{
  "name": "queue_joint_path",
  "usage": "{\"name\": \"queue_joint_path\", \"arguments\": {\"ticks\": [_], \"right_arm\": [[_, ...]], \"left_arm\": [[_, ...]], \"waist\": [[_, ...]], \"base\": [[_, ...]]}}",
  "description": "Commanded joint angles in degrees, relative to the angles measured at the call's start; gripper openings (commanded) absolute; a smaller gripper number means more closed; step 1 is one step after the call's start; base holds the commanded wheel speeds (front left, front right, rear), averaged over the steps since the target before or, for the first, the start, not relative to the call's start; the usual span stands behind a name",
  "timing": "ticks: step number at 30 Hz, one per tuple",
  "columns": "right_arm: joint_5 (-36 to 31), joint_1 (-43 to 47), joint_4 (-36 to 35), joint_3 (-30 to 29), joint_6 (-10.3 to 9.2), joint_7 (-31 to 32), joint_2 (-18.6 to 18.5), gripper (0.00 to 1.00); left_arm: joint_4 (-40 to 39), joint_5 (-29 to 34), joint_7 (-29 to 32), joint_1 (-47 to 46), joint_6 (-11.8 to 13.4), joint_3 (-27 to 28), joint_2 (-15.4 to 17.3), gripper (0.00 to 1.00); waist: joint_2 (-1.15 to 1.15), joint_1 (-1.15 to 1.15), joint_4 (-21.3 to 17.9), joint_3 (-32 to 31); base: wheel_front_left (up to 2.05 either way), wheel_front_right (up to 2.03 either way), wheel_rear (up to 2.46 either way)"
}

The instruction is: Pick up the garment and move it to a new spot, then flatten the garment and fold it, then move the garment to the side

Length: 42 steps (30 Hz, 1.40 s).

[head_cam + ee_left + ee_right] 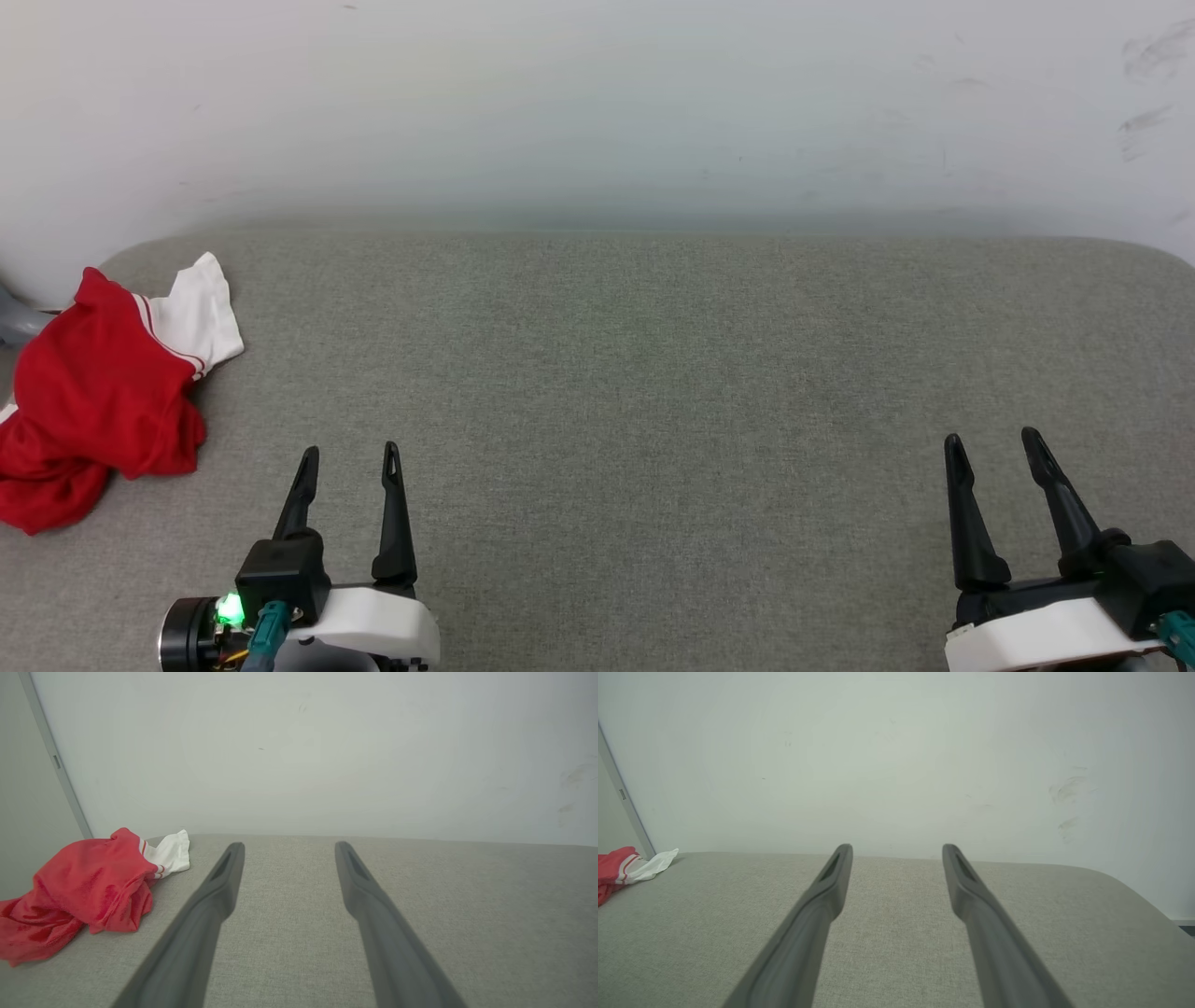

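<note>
The garment (pixel 98 392) lies crumpled in a red heap at the far left of the grey padded surface, one white sleeve with red stripe trim pointing toward the wall. It also appears as a red heap (pixel 88 886) left of my left fingers and at the left edge (pixel 626 868) of the right wrist view. My left gripper (pixel 350 455) rests at the lower left, open and empty, a short way right of the garment. At the lower right my right gripper (pixel 991 439) stands open with nothing between its fingers, far from the cloth.
A grey fabric-covered surface (pixel 653 420) with rounded far corners spans the view. A pale wall (pixel 597 103) rises right behind its far edge. A grey object (pixel 19 322) shows at the left edge beside the garment.
</note>
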Motion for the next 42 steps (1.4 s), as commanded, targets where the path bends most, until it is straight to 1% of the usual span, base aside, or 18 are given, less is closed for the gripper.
{"name": "queue_joint_path", "arguments": {"ticks": [1,9,28,35,42], "right_arm": [[0.5,0.7,0.1,0.1,-0.04,-0.1,0.1,1.0],[1.9,0.7,0.6,0.0,-0.04,-0.1,0.1,1.0],[3.0,0.8,1.4,0.0,-0.04,-0.1,0.1,1.0],[2.8,0.9,1.2,0.1,-0.04,-0.1,0.1,1.0],[2.5,1.0,0.9,0.4,-0.04,-0.1,0.1,1.0]], "left_arm": [[0.3,-0.6,-0.2,0.7,-0.2,0.3,-0.1,1.0],[1.0,-1.7,-0.2,0.7,-1.0,0.7,-0.1,1.0],[2.3,-2.5,-0.2,0.4,-0.8,0.3,-0.1,1.0],[2.3,-2.5,-0.2,-0.4,-0.7,0.7,-0.1,1.0],[2.2,-2.4,-0.2,-0.7,-0.3,1.2,-0.1,1.0]], "waist": [[0.0,0.0,0.0,0.0],[0.0,0.0,0.0,0.0],[0.0,0.0,0.4,0.2],[0.0,0.0,2.4,0.4],[0.0,0.0,5.9,0.8]], "base": [[0.0,0.0,0.0],[0.0,0.0,0.0],[0.0,0.0,0.0],[0.0,0.0,0.0],[0.0,0.0,0.0]]}}
